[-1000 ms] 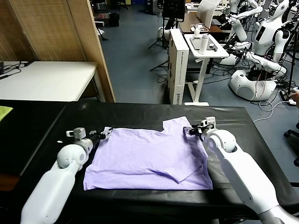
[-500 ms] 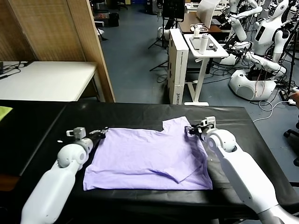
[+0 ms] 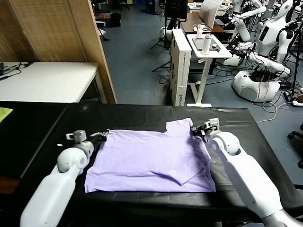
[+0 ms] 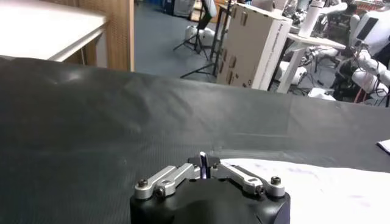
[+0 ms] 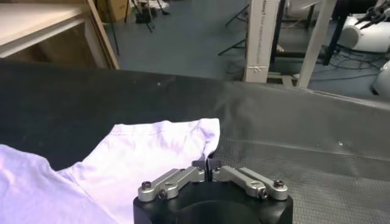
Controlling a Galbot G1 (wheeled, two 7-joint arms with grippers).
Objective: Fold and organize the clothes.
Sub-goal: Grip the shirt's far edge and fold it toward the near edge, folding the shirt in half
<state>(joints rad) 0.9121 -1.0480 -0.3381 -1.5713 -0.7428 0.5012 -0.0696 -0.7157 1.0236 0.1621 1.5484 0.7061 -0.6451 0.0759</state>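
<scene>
The pale lavender T-shirt (image 3: 151, 158) lies spread, plain side up, on the black table (image 3: 137, 113), with a small fold near its front right. My left gripper (image 3: 105, 135) is at the shirt's far left corner, shut on a thin edge of lavender cloth (image 4: 203, 165). The shirt shows beside it in the left wrist view (image 4: 317, 185). My right gripper (image 3: 194, 131) is at the far right sleeve, shut on the sleeve's edge (image 5: 208, 163). The sleeve spreads out ahead of it in the right wrist view (image 5: 152, 152).
A yellow-green cloth scrap (image 3: 4, 112) lies at the table's far left edge. A white table (image 3: 47, 80) and a wooden partition (image 3: 57, 28) stand behind on the left. A white cart (image 3: 208, 47) and other robots (image 3: 265, 52) stand behind on the right.
My left gripper has closed on the shirt's corner. My right gripper has closed on the sleeve.
</scene>
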